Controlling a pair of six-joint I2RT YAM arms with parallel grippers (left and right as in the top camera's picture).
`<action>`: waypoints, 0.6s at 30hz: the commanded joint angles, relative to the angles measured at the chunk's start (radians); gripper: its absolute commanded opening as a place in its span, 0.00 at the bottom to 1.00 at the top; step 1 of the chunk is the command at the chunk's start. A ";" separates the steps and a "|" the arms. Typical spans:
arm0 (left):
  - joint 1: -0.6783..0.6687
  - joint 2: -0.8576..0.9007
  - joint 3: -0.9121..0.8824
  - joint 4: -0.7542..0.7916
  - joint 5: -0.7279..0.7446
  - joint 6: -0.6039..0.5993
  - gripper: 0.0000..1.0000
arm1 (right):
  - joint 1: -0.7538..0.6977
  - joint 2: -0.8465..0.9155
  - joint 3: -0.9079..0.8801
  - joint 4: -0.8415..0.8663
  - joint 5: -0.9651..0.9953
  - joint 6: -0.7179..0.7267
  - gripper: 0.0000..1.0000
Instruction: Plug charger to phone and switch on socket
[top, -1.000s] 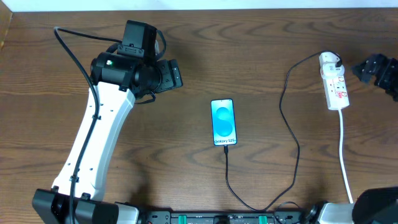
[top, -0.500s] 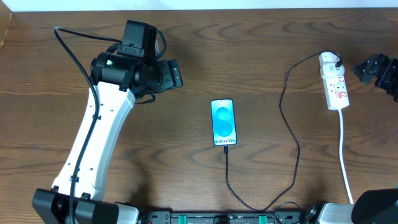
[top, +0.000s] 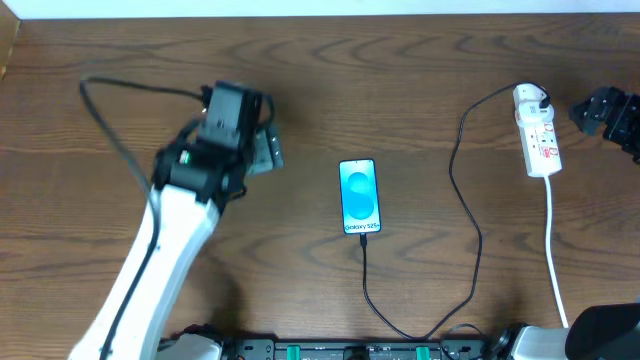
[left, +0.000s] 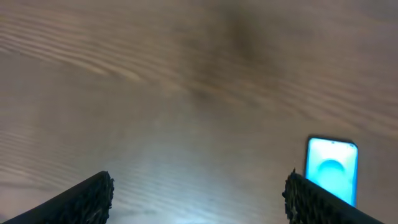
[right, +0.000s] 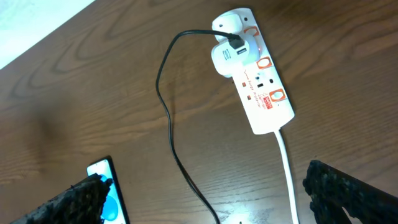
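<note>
Wood table (top: 300, 80): flat under everything.
Phone (top: 360, 196): mid-table, screen lit.
Charger (top: 468, 215): black cable from Phone's text end, looping right to adapter (top: 531, 98).
Socket (top: 541, 142): far right, adapter seated in it.
Left gripper (left: 199, 199): wide apart, empty, left of Phone.
Right gripper (right: 211, 202): wide apart, empty, near Socket.

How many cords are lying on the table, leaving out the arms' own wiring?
2. A black charger cable loops from the phone up to the power strip on the right; the strip's white cord runs off toward the robot. None seems hidden.
</note>
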 joint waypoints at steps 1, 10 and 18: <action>0.000 -0.169 -0.170 0.058 -0.146 0.006 0.87 | 0.005 -0.008 0.003 -0.003 0.000 0.013 0.99; 0.023 -0.640 -0.573 0.354 -0.224 0.006 0.87 | 0.005 -0.008 0.003 -0.003 0.000 0.013 0.99; 0.074 -0.916 -0.865 0.778 -0.219 0.006 0.87 | 0.005 -0.008 0.003 -0.003 0.000 0.013 0.99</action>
